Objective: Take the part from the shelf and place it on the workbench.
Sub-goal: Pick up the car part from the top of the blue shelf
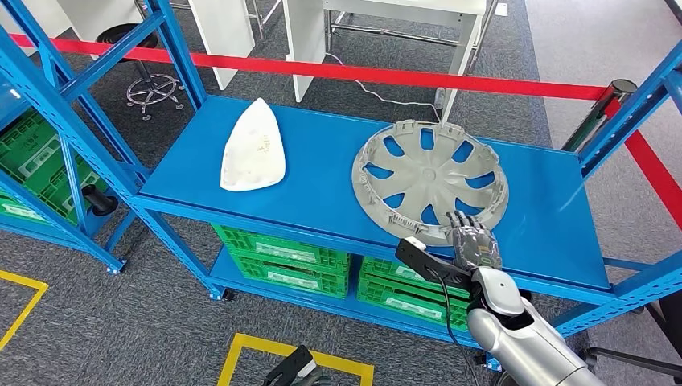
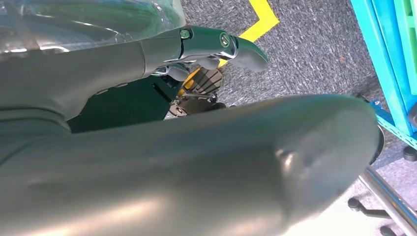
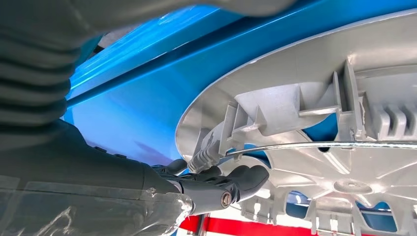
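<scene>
From the head view I see the right hand (image 1: pixel 474 244) at lower centre-right of the frame, back of the hand toward the camera, so the palm is hidden behind it. It sits at the near rim of the grey wheel cover (image 1: pixel 430 180), which lies face down on the blue shelf (image 1: pixel 322 193), right of centre. In the right wrist view the thumb (image 3: pixel 246 179) lies against the underside edge of the wheel cover (image 3: pixel 314 98) by a clip tab; other fingers are in view by the edge, but I cannot tell whether the hand has closed on the rim or merely touches it. A white moulded shell (image 1: pixel 252 148) lies on the shelf in the upper left, well apart from the cover. The left hand (image 2: pixel 216 46) hangs over grey carpet and a yellow floor line (image 2: pixel 260 19); a large grey body part blocks most of that frame, and I cannot tell how far its fingers are open. Green crates (image 1: pixel 281 257) sit below the shelf, partly cut off by its front edge.
</scene>
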`<state>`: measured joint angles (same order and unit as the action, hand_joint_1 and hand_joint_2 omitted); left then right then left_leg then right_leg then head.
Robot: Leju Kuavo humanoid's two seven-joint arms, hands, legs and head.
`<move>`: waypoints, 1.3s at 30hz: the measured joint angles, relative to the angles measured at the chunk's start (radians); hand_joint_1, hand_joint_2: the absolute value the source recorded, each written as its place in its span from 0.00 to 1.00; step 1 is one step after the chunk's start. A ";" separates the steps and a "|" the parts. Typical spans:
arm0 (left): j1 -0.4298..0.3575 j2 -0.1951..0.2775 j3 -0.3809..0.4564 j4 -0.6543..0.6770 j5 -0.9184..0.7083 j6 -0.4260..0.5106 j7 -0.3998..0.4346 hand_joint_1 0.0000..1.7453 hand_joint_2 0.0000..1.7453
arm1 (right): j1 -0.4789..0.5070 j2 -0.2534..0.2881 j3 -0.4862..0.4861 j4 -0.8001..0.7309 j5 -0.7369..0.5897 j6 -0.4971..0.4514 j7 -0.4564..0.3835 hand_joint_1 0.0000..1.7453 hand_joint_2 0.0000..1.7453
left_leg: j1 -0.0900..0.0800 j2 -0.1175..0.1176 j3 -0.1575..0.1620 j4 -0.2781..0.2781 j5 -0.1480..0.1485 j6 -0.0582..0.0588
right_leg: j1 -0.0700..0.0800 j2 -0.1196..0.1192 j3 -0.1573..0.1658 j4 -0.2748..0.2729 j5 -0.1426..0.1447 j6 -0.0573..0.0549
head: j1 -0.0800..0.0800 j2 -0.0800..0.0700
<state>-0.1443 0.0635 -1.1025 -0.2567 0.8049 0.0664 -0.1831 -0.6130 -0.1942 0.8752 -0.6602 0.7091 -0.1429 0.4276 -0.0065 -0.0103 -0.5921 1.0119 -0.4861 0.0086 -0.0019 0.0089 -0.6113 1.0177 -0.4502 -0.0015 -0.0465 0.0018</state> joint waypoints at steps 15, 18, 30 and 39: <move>-0.002 0.000 0.000 0.000 -0.001 0.000 -0.006 0.00 0.00 | 0.000 -0.002 -0.002 -0.002 -0.027 0.000 -0.014 0.00 1.00 | 0.000 0.000 0.000 0.000 0.000 0.000 | 0.000 0.000 0.000 0.000 0.000 0.000 | 0.000 0.000; -0.003 0.000 0.000 0.000 -0.002 0.000 -0.006 0.00 0.00 | 0.000 -0.004 -0.002 -0.002 -0.033 -0.001 -0.019 0.00 1.00 | 0.000 0.000 0.000 0.000 0.000 0.000 | 0.000 0.000 0.000 0.000 0.000 0.000 | 0.000 0.000; -0.008 0.000 0.000 0.000 -0.004 0.000 -0.006 0.00 0.00 | -0.002 -0.007 -0.003 -0.002 -0.049 -0.013 -0.027 0.00 1.00 | 0.000 0.000 0.000 0.000 0.000 0.000 | 0.000 0.000 0.000 0.000 0.000 0.000 | 0.000 0.000; -0.012 0.000 0.000 0.000 -0.005 0.000 -0.006 0.00 0.00 | -0.002 -0.009 -0.006 -0.002 -0.053 -0.017 -0.027 0.00 1.00 | 0.000 0.000 0.000 0.000 0.000 0.000 | 0.000 0.000 0.000 0.000 0.000 0.000 | 0.000 0.000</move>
<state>-0.1560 0.0637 -1.1025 -0.2567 0.8003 0.0663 -0.1889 -0.6146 -0.2034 0.8693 -0.6619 0.6565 -0.1596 0.4005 -0.0065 -0.0102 -0.5919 1.0119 -0.4861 0.0086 -0.0019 0.0090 -0.6112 1.0177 -0.4502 -0.0015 -0.0465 0.0019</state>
